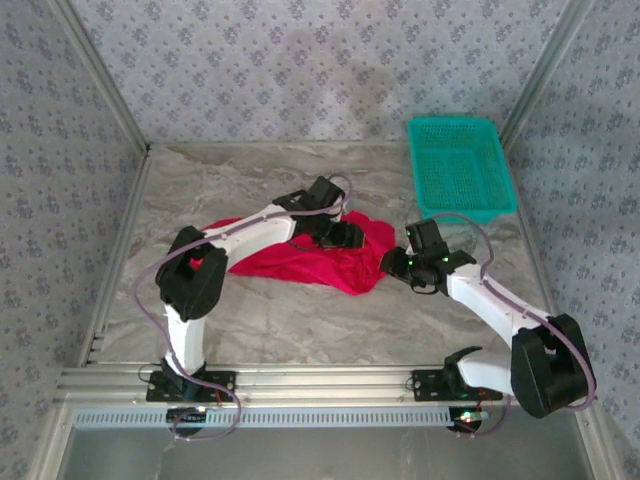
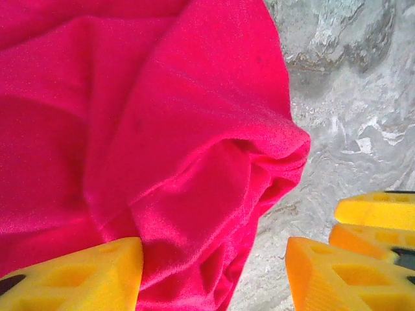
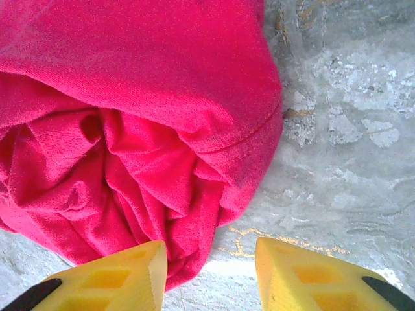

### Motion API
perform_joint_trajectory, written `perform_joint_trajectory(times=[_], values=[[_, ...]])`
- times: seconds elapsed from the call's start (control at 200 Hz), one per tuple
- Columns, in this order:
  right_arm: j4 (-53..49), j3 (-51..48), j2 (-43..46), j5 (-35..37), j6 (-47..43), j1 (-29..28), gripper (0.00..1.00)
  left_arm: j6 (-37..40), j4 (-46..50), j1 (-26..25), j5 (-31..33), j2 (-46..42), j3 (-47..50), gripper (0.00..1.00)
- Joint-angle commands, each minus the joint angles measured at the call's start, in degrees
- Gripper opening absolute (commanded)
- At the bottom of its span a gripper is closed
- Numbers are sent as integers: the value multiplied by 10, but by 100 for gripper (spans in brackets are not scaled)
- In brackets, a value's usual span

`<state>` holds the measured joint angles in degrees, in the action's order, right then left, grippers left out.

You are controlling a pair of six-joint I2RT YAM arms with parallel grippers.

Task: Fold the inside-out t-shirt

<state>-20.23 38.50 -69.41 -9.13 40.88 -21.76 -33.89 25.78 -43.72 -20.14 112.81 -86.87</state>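
The inside-out t-shirt (image 1: pixel 300 258) lies in a crumpled bright red heap on the marble table, mid-scene. My left gripper (image 1: pixel 343 236) hovers low over the heap's right part. In the left wrist view its jaws (image 2: pixel 214 278) stand open: a fold of the t-shirt (image 2: pixel 162 149) rests against the left finger (image 2: pixel 78 278), and bare table shows before the right finger (image 2: pixel 343 275). My right gripper (image 1: pixel 396 262) sits at the heap's right edge, open (image 3: pixel 211 275). A bunched hem of the t-shirt (image 3: pixel 142 129) reaches in beside its left finger (image 3: pixel 110 282) without being pinched.
A teal mesh basket (image 1: pixel 458 165) stands at the back right of the table (image 1: pixel 250 320). Patterned walls close in the back and both sides. Two more yellow finger pieces (image 2: pixel 379 220) show at the right edge of the left wrist view.
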Motion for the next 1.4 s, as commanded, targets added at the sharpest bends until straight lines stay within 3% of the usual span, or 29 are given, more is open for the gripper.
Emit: perform_joint_trajectory(times=[0.0,0.1,0.24,0.395,0.53,0.705,0.885,1.014,1.139,1.394], values=[[-6,9,4,-18,-7,1,43,7,4,1,19,41,-30,52],[16,24,-23,-25,-2,-3,44,10,15,1,19,66,-47,38],[58,48,-89,-22,1,-10,43,16,50,3,40,66,-73,0],[96,98,-183,-42,8,-13,43,12,56,13,44,39,-87,0],[108,145,-258,-56,26,-9,39,-1,52,24,11,28,-93,0],[90,171,-262,-70,31,0,0,-37,-4,72,-65,-12,-73,0],[21,168,-169,-56,1,22,0,-85,-91,131,-149,-36,-61,0],[9,122,-85,-65,-12,32,0,-83,-110,140,-167,-40,-54,0],[45,47,-20,-70,-12,41,0,-124,-202,140,-222,-31,2,0],[53,0,-67,-3,11,120,0,-250,-444,133,-305,3,104,0]])
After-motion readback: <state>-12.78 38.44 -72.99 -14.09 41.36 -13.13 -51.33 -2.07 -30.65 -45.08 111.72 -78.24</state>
